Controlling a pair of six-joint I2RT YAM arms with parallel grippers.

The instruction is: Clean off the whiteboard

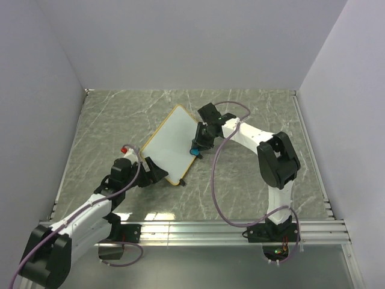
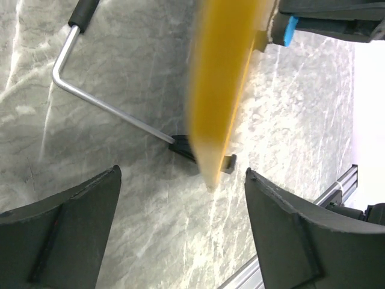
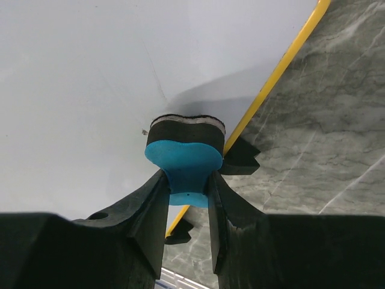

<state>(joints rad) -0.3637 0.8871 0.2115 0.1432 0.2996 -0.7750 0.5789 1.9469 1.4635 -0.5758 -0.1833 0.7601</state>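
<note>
The whiteboard [image 1: 171, 144], at mid-table, appears wiped almost clean; only a speck beside the blue eraser [image 3: 183, 158] seems left. The eraser is pinched in the right gripper [image 3: 186, 180] and pressed to the board. The left gripper [image 2: 181, 174] is spread wide around the board's edge, nothing held. A bent metal rod [image 2: 102, 102] lies nearby.

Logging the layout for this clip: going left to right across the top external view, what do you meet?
left arm → whiteboard → blue eraser, pinched in the right gripper at the board's right edge → right arm's elbow
</note>
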